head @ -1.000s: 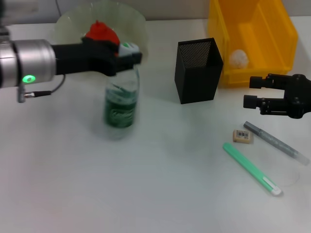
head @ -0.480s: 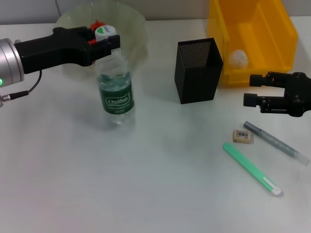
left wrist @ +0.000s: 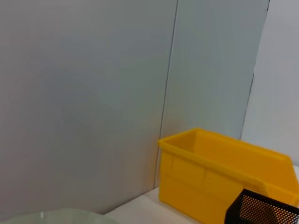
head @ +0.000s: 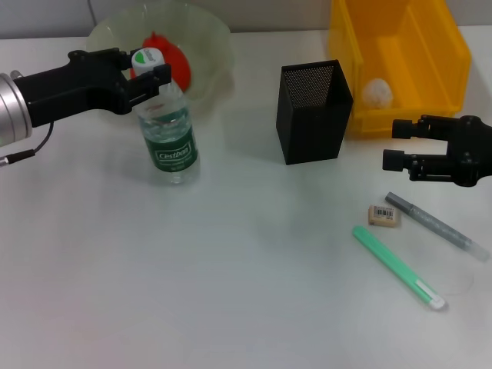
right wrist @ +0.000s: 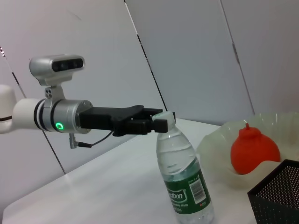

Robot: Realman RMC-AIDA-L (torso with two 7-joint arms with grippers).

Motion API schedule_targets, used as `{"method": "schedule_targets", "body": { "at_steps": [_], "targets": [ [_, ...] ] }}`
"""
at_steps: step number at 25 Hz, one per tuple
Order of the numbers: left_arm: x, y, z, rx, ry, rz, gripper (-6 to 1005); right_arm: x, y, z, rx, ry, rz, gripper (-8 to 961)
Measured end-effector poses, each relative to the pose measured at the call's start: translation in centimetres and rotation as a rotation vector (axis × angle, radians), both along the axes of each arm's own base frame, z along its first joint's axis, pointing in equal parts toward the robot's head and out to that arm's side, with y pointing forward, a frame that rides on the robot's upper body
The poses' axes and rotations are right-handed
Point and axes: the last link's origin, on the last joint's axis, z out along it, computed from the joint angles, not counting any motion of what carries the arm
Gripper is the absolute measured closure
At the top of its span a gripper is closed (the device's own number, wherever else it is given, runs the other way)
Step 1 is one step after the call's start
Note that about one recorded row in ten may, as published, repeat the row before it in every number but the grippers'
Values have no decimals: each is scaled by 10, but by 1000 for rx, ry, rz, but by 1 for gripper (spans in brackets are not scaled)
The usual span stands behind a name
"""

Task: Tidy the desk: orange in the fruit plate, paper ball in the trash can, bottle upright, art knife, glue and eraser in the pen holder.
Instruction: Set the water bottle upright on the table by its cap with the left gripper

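Left tool (head: 146,71): fingers either side of the bottle's cap, gripping it.
Bottle (head: 167,131): upright on the table (head: 231,292), just in front of the fruit plate (head: 207,31).
Orange (head: 171,58): lying in the fruit plate, behind the bottle.
Pen holder (head: 311,111): standing mid-table, beside the trash can (head: 438,54).
Paper ball (head: 378,92): inside the trash can.
Eraser (head: 384,216): flat on the table, between a green stick (head: 398,267) and a grey pen (head: 437,225).
Right tool (head: 393,144): fingers spread apart, holding nothing, hovering above the eraser, near the trash can.
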Motion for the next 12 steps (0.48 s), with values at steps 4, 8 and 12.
{"method": "schedule_targets", "body": {
  "at_steps": [4, 8, 12],
  "targets": [
    [-2, -1, 0, 29, 10, -31, 534, -1, 0, -1, 0, 2, 1, 186],
    [-5, -5, 2, 67, -22, -61, 529, -2, 1, -1, -1, 3, 3, 186],
    [-12, -8, -3, 73, -10, -75, 523, -3, 1, -3, -3, 7, 6, 186]
  ]
}}
